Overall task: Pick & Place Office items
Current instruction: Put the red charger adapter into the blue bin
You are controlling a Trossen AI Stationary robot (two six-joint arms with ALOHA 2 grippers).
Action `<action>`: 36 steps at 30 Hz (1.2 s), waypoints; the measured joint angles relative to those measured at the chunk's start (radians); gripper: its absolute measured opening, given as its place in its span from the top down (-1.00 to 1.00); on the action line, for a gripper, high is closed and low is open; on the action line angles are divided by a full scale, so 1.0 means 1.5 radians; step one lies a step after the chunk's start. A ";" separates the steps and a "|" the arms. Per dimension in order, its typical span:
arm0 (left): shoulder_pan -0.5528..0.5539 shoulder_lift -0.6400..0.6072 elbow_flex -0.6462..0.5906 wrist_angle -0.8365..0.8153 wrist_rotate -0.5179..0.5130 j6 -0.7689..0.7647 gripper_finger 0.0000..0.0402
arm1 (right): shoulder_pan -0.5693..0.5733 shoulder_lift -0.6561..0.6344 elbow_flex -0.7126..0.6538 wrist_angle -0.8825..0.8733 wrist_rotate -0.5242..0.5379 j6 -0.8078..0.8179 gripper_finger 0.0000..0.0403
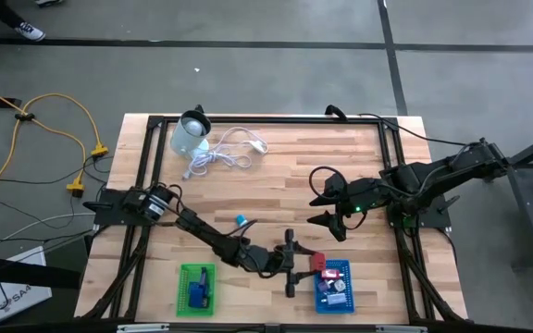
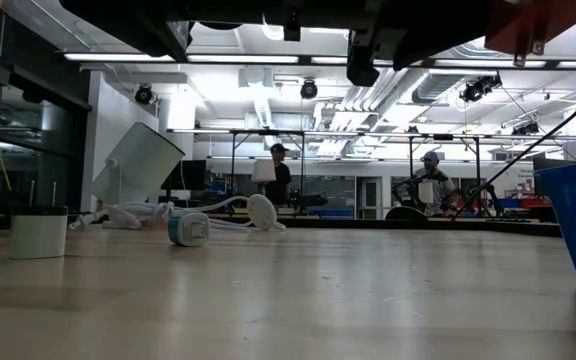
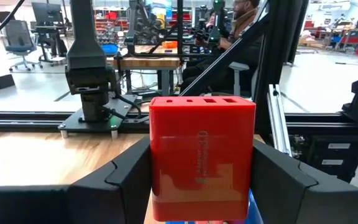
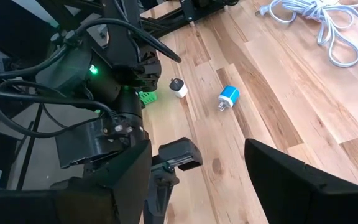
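Here the left gripper [image 1: 302, 264] sits high at the table's front, jaws closed on a red block [image 3: 202, 157], clamped square by its sides. It hangs just beside the blue bin [image 1: 334, 286], which already holds small items, so a drop there looks next. The green bin [image 1: 196, 286] holds a blue piece. Mid-table, a blue plug [image 4: 229, 96] and white cap [image 4: 178, 88] lie loose. Farther off, the right gripper [image 1: 325, 197] waits, jaws wide, empty. Beyond: cable [image 1: 222, 153], container [image 1: 191, 135].
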 joint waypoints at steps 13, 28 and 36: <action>-0.009 0.000 0.000 0.000 0.000 0.022 -0.05 | 0.000 0.000 0.000 0.003 0.003 0.000 -0.22; -0.026 -0.005 -0.001 0.011 -0.001 0.022 -0.05 | 0.013 0.003 0.000 -0.063 -0.034 -0.033 -0.22; -0.026 -0.008 -0.001 0.009 -0.001 0.019 -0.05 | 0.061 0.003 0.000 -0.169 -0.032 -0.018 -0.22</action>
